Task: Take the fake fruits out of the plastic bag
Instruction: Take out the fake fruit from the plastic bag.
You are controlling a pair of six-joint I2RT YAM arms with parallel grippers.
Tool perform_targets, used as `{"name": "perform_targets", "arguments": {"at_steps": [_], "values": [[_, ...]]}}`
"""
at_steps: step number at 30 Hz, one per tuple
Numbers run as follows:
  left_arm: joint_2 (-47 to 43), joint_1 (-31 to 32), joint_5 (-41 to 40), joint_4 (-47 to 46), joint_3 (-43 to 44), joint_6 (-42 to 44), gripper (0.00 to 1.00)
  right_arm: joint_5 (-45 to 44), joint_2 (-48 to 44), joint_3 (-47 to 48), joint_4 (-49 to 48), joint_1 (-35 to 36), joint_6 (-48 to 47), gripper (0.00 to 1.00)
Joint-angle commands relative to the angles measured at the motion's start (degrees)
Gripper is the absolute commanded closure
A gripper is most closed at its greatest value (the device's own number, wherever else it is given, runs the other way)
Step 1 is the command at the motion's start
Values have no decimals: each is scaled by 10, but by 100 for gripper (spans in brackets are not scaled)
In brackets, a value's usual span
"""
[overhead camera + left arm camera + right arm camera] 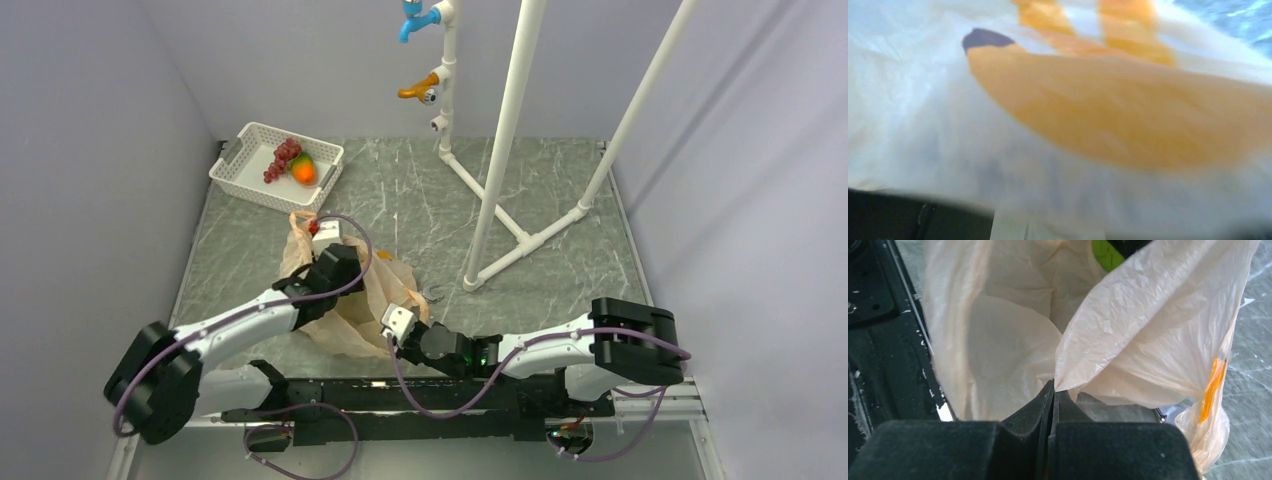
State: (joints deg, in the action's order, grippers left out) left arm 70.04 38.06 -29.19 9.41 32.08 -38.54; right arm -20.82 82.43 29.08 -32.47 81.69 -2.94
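Right claw is closed on a thin fold of the bag, pinching its near edge just beyond my black base rail. The mouth is gaping away from me. A bright green bit is showing deep inside, probably a fruit, but I can't confirm it.

Left claw is reaching inside the bag's open mouth. Its camera is smothered by film and orange print, so I can't tell whether it is open or closed. Something small and red is behind its camera, unclear what.

Risks:
- The film is thin and the pinch is small. Any hard tug from the left could be slipping it out or tearing it.
- The left arm is working blind, so it could be grabbing film instead of fruit and dragging the whole bag.
- The bag's near side is lying just short of the rail and could snag there.

Room: the wrench is lying just right of the bag, with the pipe frame feet beyond it. The table is bare on the far right. The basket is in the far left corner, right next to the bag, already holding grapes and an orange fruit.
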Motion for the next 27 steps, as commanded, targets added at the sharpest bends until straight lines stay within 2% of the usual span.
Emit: {"name": "perform_targets", "arguments": {"at_steps": [1, 4, 9, 16, 23, 25, 27], "values": [[-93, -2, 62, 16, -5, 43, 56, -42, 11, 30, 9, -11, 22, 100], [-138, -3, 137, 52, 1, 70, 56, -54, 16, 37, 20, -21, 28, 100], [-197, -3, 194, 122, 17, 64, 63, -68, 3, 31, 28, -49, 71, 100], [-272, -4, 285, 139, 47, 84, 65, -72, -7, 25, 36, -70, 93, 100], [-320, -3, 303, 154, 149, 123, 66, -52, -17, 15, 20, -70, 83, 100], [-329, -3, 294, 160, 179, 130, 66, -40, -16, 17, 18, -71, 81, 100], [-337, -3, 234, 164, 200, 130, 66, -40, -13, 20, 23, -70, 81, 100]]}}
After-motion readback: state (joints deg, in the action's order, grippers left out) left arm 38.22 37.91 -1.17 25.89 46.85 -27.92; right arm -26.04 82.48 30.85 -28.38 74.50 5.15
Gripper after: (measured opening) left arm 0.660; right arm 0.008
